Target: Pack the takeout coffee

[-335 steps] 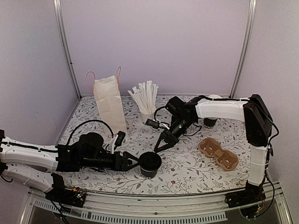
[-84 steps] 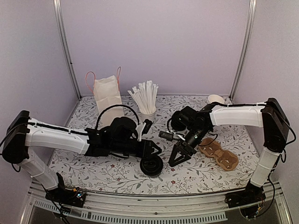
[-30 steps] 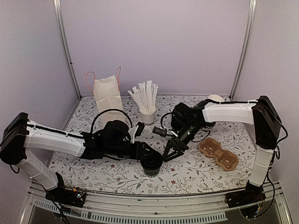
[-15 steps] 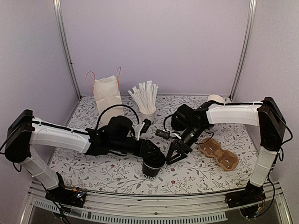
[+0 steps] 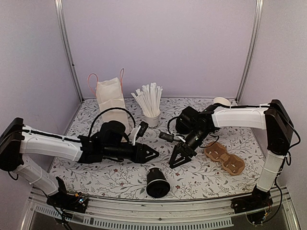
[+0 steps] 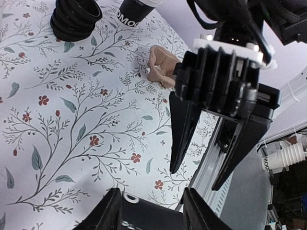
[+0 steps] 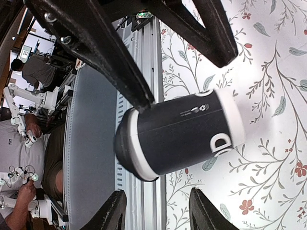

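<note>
The takeout coffee (image 5: 157, 182) lies tipped; we'd square the spread, empty left tool (image 5: 152, 155) across its body, keeping the equally spread, empty right tool (image 5: 177, 162) behind it clear.

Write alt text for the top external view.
The takeout coffee lies on its side near the table front edge, held by neither arm. Left pincer and right pincer stand open just behind it; paper bag, straws and cardboard carrier sit farther back.
</note>
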Action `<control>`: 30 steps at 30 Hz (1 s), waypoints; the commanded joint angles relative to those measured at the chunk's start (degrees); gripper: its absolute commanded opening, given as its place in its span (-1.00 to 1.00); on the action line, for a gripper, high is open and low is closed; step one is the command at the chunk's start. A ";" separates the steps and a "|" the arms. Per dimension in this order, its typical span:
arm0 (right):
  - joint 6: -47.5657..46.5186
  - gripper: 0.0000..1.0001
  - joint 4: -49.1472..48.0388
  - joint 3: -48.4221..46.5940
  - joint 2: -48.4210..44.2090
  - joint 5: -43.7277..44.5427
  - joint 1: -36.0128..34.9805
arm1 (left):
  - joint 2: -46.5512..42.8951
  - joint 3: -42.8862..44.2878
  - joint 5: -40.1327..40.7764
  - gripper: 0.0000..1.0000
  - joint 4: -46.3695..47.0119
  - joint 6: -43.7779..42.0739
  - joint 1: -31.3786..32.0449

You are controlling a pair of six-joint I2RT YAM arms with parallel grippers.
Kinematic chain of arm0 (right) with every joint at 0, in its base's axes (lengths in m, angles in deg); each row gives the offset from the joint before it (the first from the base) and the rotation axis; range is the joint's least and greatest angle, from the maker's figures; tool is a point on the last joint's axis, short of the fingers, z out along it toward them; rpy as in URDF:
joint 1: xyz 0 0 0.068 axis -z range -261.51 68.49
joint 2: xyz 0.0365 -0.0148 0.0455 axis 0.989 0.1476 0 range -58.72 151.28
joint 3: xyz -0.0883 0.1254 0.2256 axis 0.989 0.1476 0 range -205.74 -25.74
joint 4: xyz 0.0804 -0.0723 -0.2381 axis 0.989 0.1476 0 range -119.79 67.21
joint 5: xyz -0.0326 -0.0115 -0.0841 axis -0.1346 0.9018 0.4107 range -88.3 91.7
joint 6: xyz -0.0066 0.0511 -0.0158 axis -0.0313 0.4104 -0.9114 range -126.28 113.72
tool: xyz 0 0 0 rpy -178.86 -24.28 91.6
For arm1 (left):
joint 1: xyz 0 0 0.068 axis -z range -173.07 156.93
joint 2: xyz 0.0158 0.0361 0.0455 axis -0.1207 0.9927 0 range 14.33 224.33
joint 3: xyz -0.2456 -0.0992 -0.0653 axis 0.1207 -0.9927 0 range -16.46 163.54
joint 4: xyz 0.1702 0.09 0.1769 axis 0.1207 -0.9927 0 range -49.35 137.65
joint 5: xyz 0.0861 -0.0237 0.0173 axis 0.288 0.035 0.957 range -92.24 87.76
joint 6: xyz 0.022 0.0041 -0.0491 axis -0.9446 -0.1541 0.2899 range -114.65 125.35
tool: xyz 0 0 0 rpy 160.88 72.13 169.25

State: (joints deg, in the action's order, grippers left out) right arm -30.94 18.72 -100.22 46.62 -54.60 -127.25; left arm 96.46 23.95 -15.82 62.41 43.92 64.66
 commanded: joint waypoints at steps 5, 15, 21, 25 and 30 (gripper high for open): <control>-0.14 -0.08 -0.97 -0.82 0.33 0.66 -0.25 | 0.55 1.12 2.67 -0.03 0.69 -4.68 0.52; -10.51 0.18 -4.56 8.20 -15.27 14.18 -10.04 | -13.96 -9.70 17.83 0.25 -1.21 -21.14 17.61; -9.52 0.35 -11.44 13.88 -19.72 25.35 -19.06 | -15.28 -14.62 29.31 0.34 5.89 -27.17 31.95; -9.45 0.43 -13.58 14.28 -17.57 26.36 -19.84 | -8.13 -13.42 33.78 0.35 9.64 -29.12 37.62; -9.84 0.55 -15.48 13.10 -15.35 25.99 -20.09 | -1.91 -13.32 36.83 0.34 15.25 -28.17 40.45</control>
State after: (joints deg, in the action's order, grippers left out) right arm -40.03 6.77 -86.25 29.83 -30.23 -146.90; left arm 91.54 10.29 15.39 70.54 16.88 102.96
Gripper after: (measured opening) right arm 0.748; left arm 0.669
